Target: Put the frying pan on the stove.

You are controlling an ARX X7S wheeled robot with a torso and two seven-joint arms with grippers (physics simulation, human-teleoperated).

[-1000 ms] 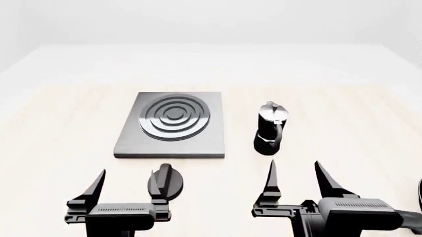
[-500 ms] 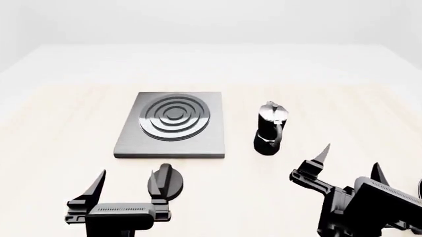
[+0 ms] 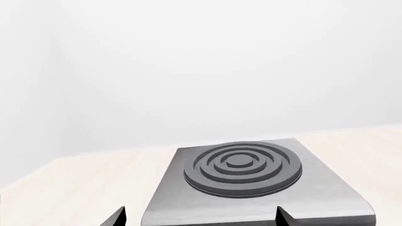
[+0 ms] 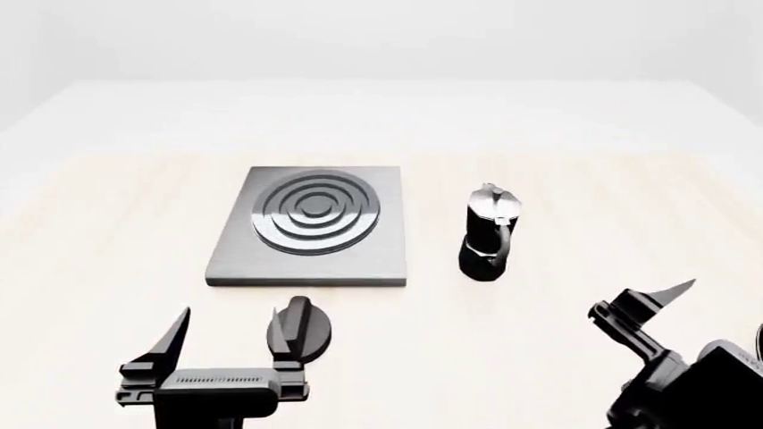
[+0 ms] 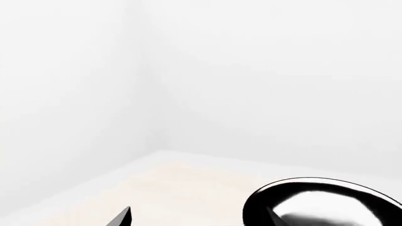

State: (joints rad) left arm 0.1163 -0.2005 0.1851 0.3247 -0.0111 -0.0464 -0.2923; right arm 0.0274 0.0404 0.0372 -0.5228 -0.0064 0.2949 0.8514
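Observation:
The frying pan (image 5: 323,202) shows in the right wrist view as a glossy black round bowl on the pale table; its handle is out of view. In the head view only a dark sliver of it shows at the right edge. My right gripper (image 5: 197,219) is open and points toward the pan, with one fingertip (image 5: 273,216) in front of its near rim. In the head view the right gripper (image 4: 716,308) is turned toward the right edge. The grey stove (image 4: 313,223) with dark burner rings lies left of centre. My left gripper (image 4: 229,335) hangs open in front of the stove (image 3: 251,188), holding nothing.
A black-and-silver moka pot (image 4: 489,232) stands just right of the stove. A small black round knob (image 4: 298,329) lies on the table in front of the stove, beside the left gripper's right finger. Pale table surface stretches around them.
My right arm has swung to the right and turned its open gripper toward the table's right edge. The left arm, stove, moka pot and knob have not moved.

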